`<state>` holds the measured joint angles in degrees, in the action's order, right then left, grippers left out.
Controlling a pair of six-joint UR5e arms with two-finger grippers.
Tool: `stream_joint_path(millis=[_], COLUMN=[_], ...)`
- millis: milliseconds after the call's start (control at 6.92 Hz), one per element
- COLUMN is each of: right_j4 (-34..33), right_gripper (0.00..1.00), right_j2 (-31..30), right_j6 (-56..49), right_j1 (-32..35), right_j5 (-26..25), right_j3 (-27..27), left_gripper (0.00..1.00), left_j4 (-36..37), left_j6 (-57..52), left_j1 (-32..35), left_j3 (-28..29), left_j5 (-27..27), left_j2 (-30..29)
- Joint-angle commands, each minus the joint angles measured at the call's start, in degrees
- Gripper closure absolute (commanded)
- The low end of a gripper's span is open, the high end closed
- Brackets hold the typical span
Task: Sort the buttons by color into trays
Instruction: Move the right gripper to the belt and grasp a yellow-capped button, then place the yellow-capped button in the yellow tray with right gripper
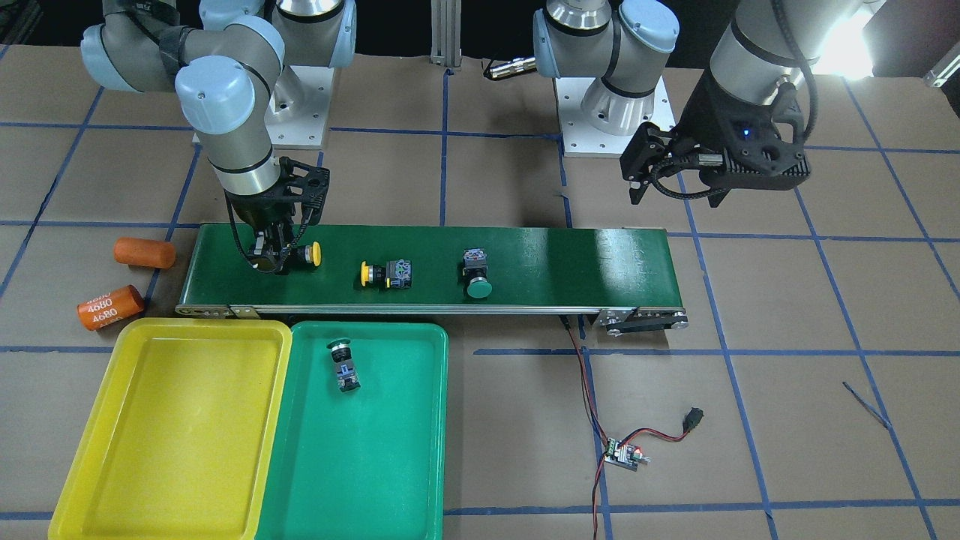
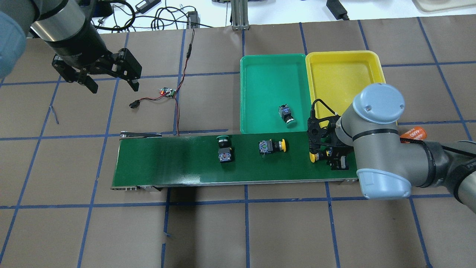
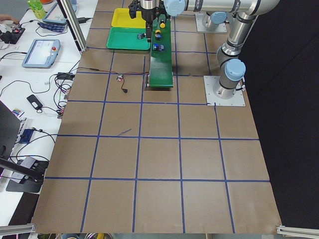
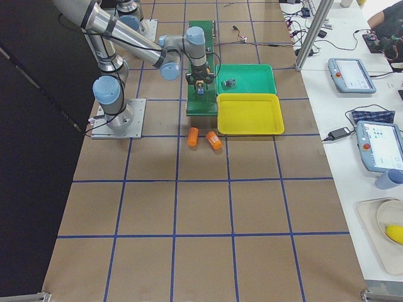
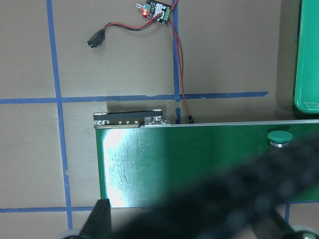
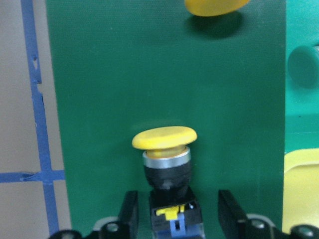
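Note:
My right gripper (image 1: 274, 251) (image 2: 334, 158) (image 6: 174, 214) is open, low over the belt's tray end. Its fingers (image 6: 130, 211) straddle the switch block of a yellow button (image 1: 315, 254) (image 2: 313, 156) (image 6: 164, 139), with a gap on each side. A second yellow button (image 1: 382, 274) (image 2: 273, 146) and a green button (image 1: 476, 274) (image 2: 224, 149) (image 5: 279, 137) lie on the belt. Another green button (image 1: 343, 365) (image 2: 286, 114) lies in the green tray (image 1: 375, 465) (image 2: 260, 82). The yellow tray (image 1: 180, 427) (image 2: 342, 74) holds nothing. My left gripper (image 1: 675, 196) (image 2: 114, 87) is open and empty, high off the belt.
The dark-green conveyor belt (image 1: 562, 262) (image 2: 167, 163) runs across the middle. Two orange cylinders (image 1: 144, 253) (image 1: 110, 307) lie beyond its tray end. A small controller board (image 1: 622, 454) (image 2: 168, 92) with red-black wires lies on the brown table.

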<state>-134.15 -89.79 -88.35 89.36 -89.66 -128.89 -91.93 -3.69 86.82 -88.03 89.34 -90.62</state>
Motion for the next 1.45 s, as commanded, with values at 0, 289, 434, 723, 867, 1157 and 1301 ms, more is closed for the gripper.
stream_joint_path(millis=[0,289,434,723,867,1157,1301], right_j4=[-0.93,-2.07,-2.00,-0.86,-0.85,-0.77,-0.16], right_gripper=[0.89,0.91,0.90,0.85,0.80,0.30,0.30], right_j2=[0.15,0.58,5.20,19.76,25.05,26.95,26.52], right_j6=[0.02,0.02,-0.76,-3.82,-9.68,-11.76,-11.67], right_j1=[-0.33,-0.59,-0.94,-5.40,-7.95,-9.82,-9.73], right_j5=[-0.51,-0.34,-0.51,-0.43,-0.51,-0.51,-0.52], right_j3=[0.31,3.01,10.08,26.51,31.02,31.33,31.16], left_gripper=[0.00,0.00,0.00,0.00,0.00,0.00,0.00], left_j4=[0.00,0.00,0.00,0.00,0.00,0.17,0.18], left_j6=[0.00,0.00,-0.09,-0.09,-0.09,-0.09,-0.09], left_j1=[-0.07,-0.16,-0.16,-0.16,-0.24,-0.25,-0.25], left_j3=[-0.04,0.05,0.05,0.05,0.05,0.05,0.05], left_j5=[0.04,0.04,0.04,-0.05,-0.13,-0.13,-0.05], left_j2=[0.09,0.09,0.09,0.18,0.09,0.09,0.09])
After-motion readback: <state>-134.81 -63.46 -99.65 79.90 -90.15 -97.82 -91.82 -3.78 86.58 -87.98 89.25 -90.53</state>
